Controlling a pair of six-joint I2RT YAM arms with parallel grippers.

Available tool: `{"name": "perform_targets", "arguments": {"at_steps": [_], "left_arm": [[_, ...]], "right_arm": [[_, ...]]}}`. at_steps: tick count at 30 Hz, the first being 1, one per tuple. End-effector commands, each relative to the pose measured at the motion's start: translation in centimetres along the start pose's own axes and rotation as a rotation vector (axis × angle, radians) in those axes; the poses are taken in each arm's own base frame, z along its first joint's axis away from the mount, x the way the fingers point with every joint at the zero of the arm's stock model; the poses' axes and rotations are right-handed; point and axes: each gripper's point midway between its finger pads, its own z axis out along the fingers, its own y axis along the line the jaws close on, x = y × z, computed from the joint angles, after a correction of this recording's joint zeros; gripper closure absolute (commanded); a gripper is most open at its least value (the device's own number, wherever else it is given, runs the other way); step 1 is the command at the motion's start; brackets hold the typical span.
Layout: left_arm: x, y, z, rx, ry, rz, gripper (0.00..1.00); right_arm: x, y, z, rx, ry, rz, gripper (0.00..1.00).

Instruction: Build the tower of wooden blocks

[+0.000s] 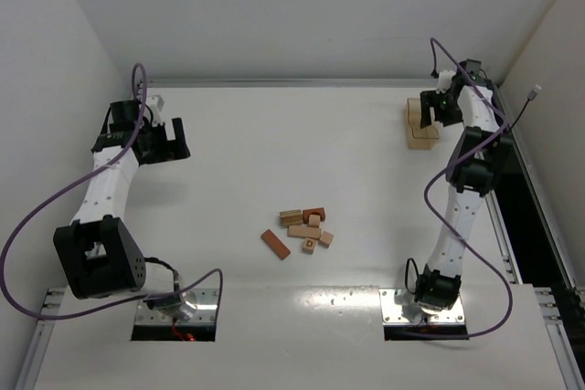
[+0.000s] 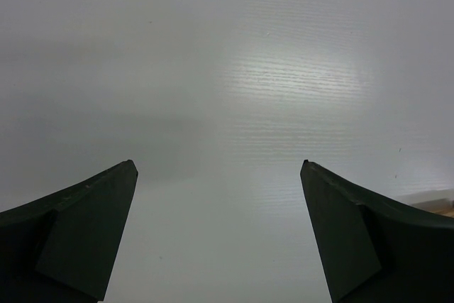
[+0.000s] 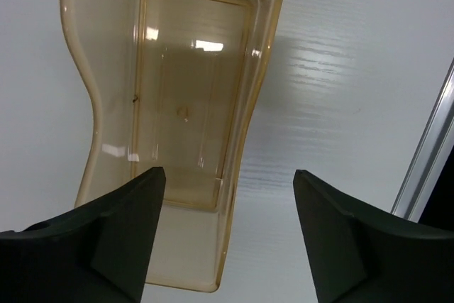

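From above, you have the wood blocks (image 1: 304,228) lying in a loose huddle on the table (image 1: 274,143), roughly midway between the two arms and nearer the bases than the far wall; one reddish-brown bar (image 1: 275,244) lies just to the left of the rest, and nothing is stacked yet. Your left gripper (image 1: 172,142) sits far out to the left, well apart from the blocks, and your right gripper (image 1: 431,112) is at the far right, over the translucent tan tray (image 1: 422,137). In the left wrist view your left gripper (image 2: 220,168) has its fingers (image 2: 85,225) spread wide with only bare table between them, holding nothing. In the right wrist view your right gripper (image 3: 229,172) is likewise wide open and empty-handed, looking down into the tray (image 3: 264,47), whose near end passes under the left-hand finger (image 3: 113,239); whether the fingers touch the tray you cannot tell from here.
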Motion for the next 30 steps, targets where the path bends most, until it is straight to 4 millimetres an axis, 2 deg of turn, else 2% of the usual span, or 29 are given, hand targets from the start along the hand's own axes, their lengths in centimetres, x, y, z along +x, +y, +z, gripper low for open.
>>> {"name": "perform_targets", "arguments": {"at_steps": [1,2,3,4,5,6,7,9,10,11,13,14,15,17,18,19,20,21,22,23,24,25,26,27,28,30], "left_arm": [[-2.1,-0.4,-0.2,0.016,-0.056,0.026,0.0],[-2.1,-0.5,-0.2,0.025,-0.056,0.026,0.0],[-2.1,-0.6,-0.2,0.025,-0.056,0.017,0.0],[-2.4,-0.8,-0.2,0.036,-0.066,0.019,0.0],[-2.4,-0.8,-0.2,0.036,-0.066,0.019,0.0],[-2.4,-0.8,-0.2,0.036,-0.066,0.019,0.0],[-2.2,-0.8,0.0,0.036,-0.066,0.01,0.0],[-1.9,-0.9,0.1,0.047,-0.057,0.008,0.0],[-1.9,-0.9,0.1,0.047,-0.057,0.008,0.0],[-2.1,-0.9,0.2,0.047,-0.066,0.01,0.0],[-1.4,-0.9,0.2,0.047,-0.054,0.008,0.0],[-1.4,-1.1,0.2,0.056,-0.053,-0.001,0.0],[-1.4,-1.1,0.2,0.057,-0.053,-0.001,0.0],[-1.4,-1.3,0.1,0.066,-0.062,0.001,0.0],[-1.0,-1.2,0.3,0.066,-0.053,-0.001,0.0],[-1.0,-1.2,0.3,0.066,-0.053,-0.001,0.0],[-1.0,-1.4,0.3,0.075,-0.053,-0.001,0.0],[-0.6,-1.4,0.4,0.075,-0.044,-0.003,0.0],[-0.6,-1.4,0.4,0.075,-0.044,-0.003,0.0],[-0.6,-1.5,0.4,0.084,-0.044,0.006,0.0],[-0.6,-1.5,0.4,0.084,-0.044,0.007,0.0],[-0.6,-1.5,0.4,0.084,-0.044,0.007,0.0],[-0.5,-1.5,0.1,0.084,-0.042,0.018,0.0],[-0.5,-1.7,0.1,0.093,-0.042,0.018,0.0],[-0.1,-1.6,0.0,0.093,-0.026,0.029,0.0],[0.0,-2.0,-0.7,0.111,-0.037,0.042,0.0]], "right_arm": [[-2.1,0.7,-2.1,-0.01,-0.071,-0.04,0.28],[-2.4,1.1,-2.9,-0.023,-0.085,-0.043,0.26],[-4.0,1.1,-5.1,-0.011,-0.146,-0.056,0.25],[-3.3,1.5,-5.4,-0.012,-0.145,-0.044,0.25],[-3.9,2.0,-6.5,-0.026,-0.189,-0.044,0.25],[-5.0,2.8,-8.7,-0.01,-0.256,-0.054,0.25],[-5.5,3.8,-9.6,-0.018,-0.283,-0.072,0.25],[-5.3,5.3,-10.7,-0.034,-0.31,-0.074,0.24],[-6.2,6.2,-13.1,-0.028,-0.362,-0.08,0.24],[-6.2,6.4,-14.0,-0.024,-0.384,-0.07,0.24],[-5.8,8.4,-14.8,-0.049,-0.403,-0.072,0.24],[-6.0,9.1,-17.0,-0.061,-0.442,-0.085,0.27],[-5.2,12.1,-17.2,-0.153,-0.437,-0.153,0.29],[-4.3,16.3,-18.5,-0.265,-0.445,-0.268,0.34],[-2.5,21.3,-19.4,-0.38,-0.425,-0.44,0.35],[-1.2,23.9,-19.6,-0.432,-0.408,-0.534,0.35],[0.9,26.1,-19.0,-0.469,-0.365,-0.623,0.35],[1.8,28.1,-19.4,-0.482,-0.384,-0.767,0.33],[3.2,32.0,-19.6,-0.528,-0.392,-0.892,0.32],[5.5,33.0,-18.3,-0.519,-0.356,-0.956,0.26],[6.3,34.1,-18.2,-0.515,-0.371,-1.031,0.26],[7.4,36.9,-18.6,-0.531,-0.398,-1.192,0.25],[8.8,37.4,-18.3,-0.518,-0.356,-1.265,0.25],[9.1,38.3,-18.8,-0.524,-0.355,-1.326,0.23],[10.2,39.9,-19.0,-0.562,-0.334,-1.364,0.23],[11.8,41.5,-19.5,-0.676,-0.269,-1.37,0.24]]}}
